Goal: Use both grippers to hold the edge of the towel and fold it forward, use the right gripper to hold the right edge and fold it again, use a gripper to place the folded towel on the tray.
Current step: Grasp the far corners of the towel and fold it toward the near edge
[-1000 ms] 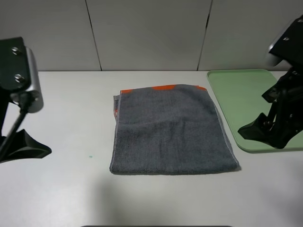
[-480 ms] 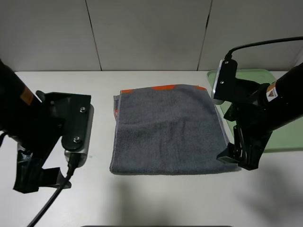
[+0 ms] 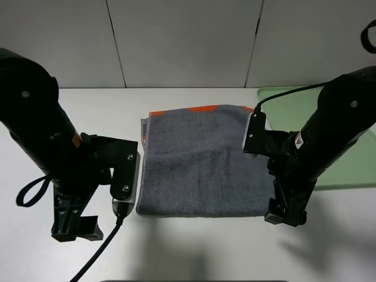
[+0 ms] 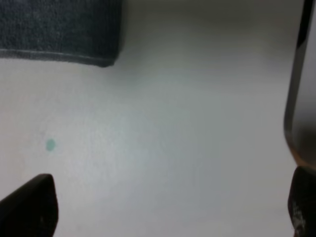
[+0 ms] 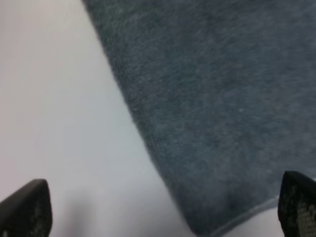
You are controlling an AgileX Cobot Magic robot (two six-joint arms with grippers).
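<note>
Both gape empty, left claw point(image 3: 75, 229) at 7 o'clock of the towel point(image 3: 205, 158), right claw point(image 3: 285, 212) at 5 o'clock; folding apparently all remains.

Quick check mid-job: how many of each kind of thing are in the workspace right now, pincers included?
towel: 1
tray: 1
pincers: 2 (left pincer, right pincer)
Total: 4

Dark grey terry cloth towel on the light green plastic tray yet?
No, the towel lies flat on the white table, left of the tray.
</note>
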